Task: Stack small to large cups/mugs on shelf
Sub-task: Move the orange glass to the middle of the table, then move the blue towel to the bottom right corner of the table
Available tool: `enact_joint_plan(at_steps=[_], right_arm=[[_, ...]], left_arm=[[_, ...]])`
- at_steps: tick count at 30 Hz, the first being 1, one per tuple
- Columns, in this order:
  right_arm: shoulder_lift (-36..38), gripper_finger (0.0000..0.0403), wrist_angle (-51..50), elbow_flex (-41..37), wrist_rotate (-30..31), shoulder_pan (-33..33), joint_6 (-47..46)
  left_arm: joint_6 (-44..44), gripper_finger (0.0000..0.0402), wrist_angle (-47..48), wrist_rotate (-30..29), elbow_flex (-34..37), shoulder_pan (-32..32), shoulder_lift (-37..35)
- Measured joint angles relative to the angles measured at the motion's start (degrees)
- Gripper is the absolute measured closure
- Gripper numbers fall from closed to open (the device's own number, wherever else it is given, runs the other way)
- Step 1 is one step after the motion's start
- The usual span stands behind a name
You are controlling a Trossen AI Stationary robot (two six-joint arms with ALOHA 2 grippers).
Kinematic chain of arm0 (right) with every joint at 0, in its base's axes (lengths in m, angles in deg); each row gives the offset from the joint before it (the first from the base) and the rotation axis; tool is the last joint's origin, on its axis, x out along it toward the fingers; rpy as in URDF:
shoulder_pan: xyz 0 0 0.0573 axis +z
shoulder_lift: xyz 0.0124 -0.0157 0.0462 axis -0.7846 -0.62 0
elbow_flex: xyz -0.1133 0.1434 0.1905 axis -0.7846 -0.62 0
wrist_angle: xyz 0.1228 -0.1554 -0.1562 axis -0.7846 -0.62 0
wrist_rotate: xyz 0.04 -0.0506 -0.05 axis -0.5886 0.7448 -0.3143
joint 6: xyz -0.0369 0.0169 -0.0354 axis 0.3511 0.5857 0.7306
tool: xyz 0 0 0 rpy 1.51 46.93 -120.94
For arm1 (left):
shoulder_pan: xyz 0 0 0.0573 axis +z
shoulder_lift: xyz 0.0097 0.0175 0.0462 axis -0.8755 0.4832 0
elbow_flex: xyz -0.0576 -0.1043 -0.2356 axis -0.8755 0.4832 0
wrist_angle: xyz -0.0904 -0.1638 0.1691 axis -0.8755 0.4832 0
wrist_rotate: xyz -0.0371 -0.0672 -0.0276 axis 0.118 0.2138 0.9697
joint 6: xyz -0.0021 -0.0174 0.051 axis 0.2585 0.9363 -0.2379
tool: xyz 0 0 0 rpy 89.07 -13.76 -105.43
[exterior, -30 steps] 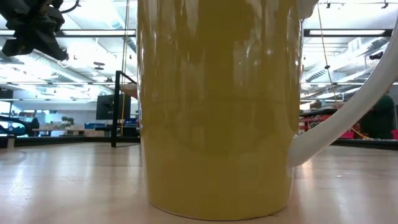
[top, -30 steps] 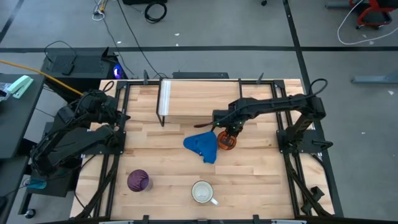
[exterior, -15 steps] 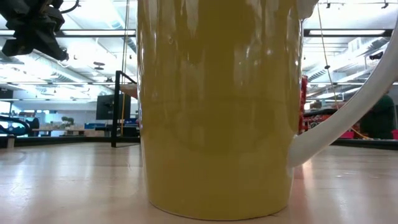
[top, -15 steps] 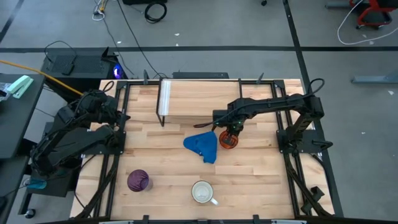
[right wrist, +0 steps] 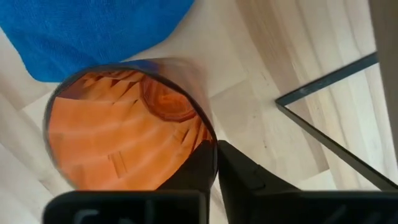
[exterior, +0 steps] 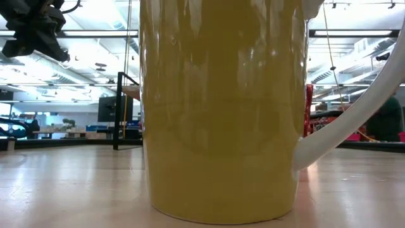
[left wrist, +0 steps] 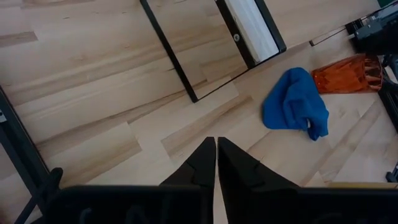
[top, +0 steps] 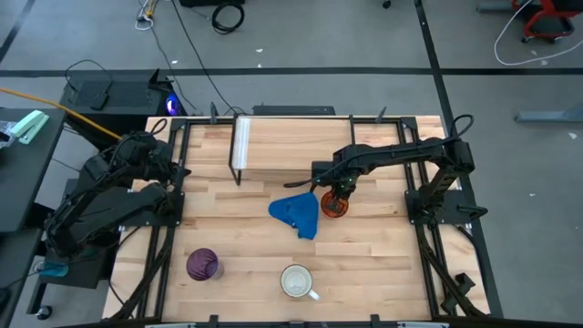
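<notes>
The translucent orange cup [top: 333,208] is near the table's middle, beside a blue cloth [top: 296,217] and just in front of the shelf [top: 291,146]. My right gripper [top: 333,199] points down onto it and is shut on its rim. The purple tumbler [top: 202,264] and the white mug [top: 296,282] stand upright on their bases near the front edge. The mug [exterior: 221,107] fills the low view, with a strip of the orange cup [exterior: 309,104] behind its handle. My left gripper [left wrist: 216,155] is shut and holds nothing, up by the table's left edge. My right gripper pinches the orange cup's rim [right wrist: 208,132], with one finger [right wrist: 196,165] inside the cup and the other finger [right wrist: 245,171] outside. The fingers come from above, pointing down. The cup hangs mouth up, slightly tilted. Whether its base touches the table, I cannot tell.
The blue cloth [left wrist: 292,106] lies crumpled against the cup's left side. The shelf's black wire leg [right wrist: 323,84] runs close to the cup on its far side. Black frame rails [top: 168,200] border the table's left and right edges. Bare wood lies between cloth and mug.
My right gripper has sunk a little with the orange cup. A strip of the cup has come into sight behind the white mug's handle in the low view.
</notes>
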Motion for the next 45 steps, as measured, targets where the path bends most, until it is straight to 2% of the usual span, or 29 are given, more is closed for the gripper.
enact_joint_plan(at_steps=[8,18,26,32,36,45], right_arm=[[0.00,0.0326,0.29,0.00,0.00,0.00,-0.32],[0.44,0.0314,-0.42,0.69,-0.02,0.13,-1.72],[1.18,0.0315,-1.02,8.85,-0.03,1.33,-1.59],[0.87,0.0315,7.69,12.64,-1.25,4.10,1.60],[-1.62,0.0316,8.52,12.52,-3.16,4.01,2.99],[-12.14,0.0316,12.03,12.50,-8.72,4.33,11.59]], left_arm=[[0.00,0.0378,0.00,-0.02,0.00,0.02,0.00],[-0.74,0.0368,-0.01,-0.02,0.00,0.02,0.00],[-0.85,0.0371,0.01,-0.02,0.00,0.02,0.00],[-0.85,0.0365,-0.03,-0.03,0.00,0.02,-0.01],[-0.87,0.0365,-0.03,-0.02,0.00,0.02,-0.02],[-0.78,0.0365,-0.03,0.00,0.00,0.02,-0.02]])
